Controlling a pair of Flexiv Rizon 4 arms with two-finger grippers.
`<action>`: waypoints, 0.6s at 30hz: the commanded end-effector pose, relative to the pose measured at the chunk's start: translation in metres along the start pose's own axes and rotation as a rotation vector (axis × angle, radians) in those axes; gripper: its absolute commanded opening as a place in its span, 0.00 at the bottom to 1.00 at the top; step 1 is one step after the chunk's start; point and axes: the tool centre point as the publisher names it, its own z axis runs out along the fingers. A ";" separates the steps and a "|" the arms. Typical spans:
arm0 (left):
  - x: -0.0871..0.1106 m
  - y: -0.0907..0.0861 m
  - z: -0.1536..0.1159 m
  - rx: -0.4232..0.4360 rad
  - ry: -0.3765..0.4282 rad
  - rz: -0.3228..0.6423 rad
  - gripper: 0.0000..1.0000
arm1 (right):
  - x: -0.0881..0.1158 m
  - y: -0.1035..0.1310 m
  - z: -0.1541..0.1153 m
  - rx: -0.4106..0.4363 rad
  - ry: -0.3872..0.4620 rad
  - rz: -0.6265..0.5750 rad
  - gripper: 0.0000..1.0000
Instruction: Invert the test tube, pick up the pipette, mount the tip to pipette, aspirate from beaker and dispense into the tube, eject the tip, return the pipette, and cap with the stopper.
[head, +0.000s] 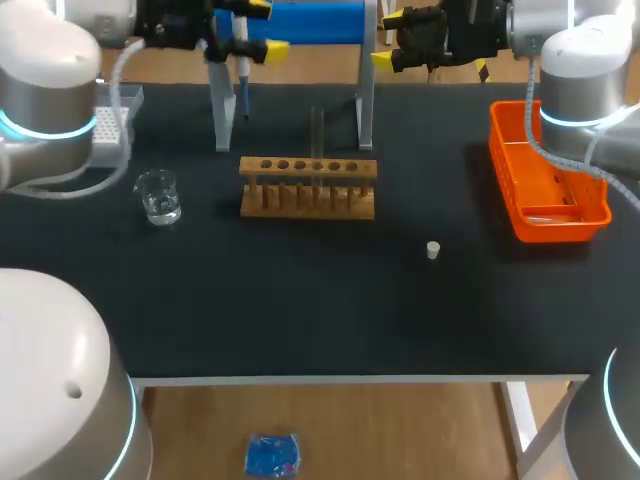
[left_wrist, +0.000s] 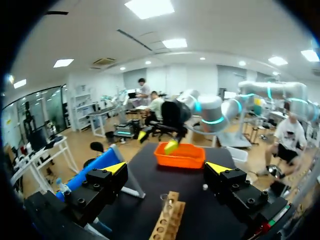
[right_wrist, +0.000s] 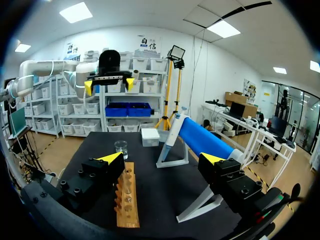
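Observation:
A wooden rack (head: 308, 186) stands mid-table with a clear test tube (head: 317, 132) upright in one of its holes. The beaker (head: 158, 196) sits to its left and a small white stopper (head: 433, 250) lies to its front right. The pipette (head: 243, 75) hangs on the stand (head: 366, 95) behind the rack. My left gripper (head: 262, 28) hovers open and empty high at the back left, near the pipette. My right gripper (head: 388, 38) is open and empty at the back right. In the left wrist view the gripper (left_wrist: 167, 168) faces the rack (left_wrist: 167, 222) and tube (left_wrist: 164, 201).
An orange basket (head: 545, 185) sits at the right edge and a white tip box (head: 110, 125) at the back left. A blue roll (head: 305, 20) lies across the stand's top. The right wrist view shows the rack (right_wrist: 127, 200), beaker (right_wrist: 120, 149) and tip box (right_wrist: 150, 136).

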 end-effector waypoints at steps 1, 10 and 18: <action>0.012 0.027 -0.030 0.047 0.120 0.023 1.00 | 0.000 0.001 0.000 0.002 0.000 0.000 1.00; 0.043 0.069 -0.030 0.095 -0.262 -0.010 1.00 | 0.000 0.001 0.000 0.002 0.000 0.000 1.00; 0.059 0.071 -0.024 0.133 -0.418 -0.027 1.00 | 0.000 0.001 0.000 0.002 0.000 0.000 1.00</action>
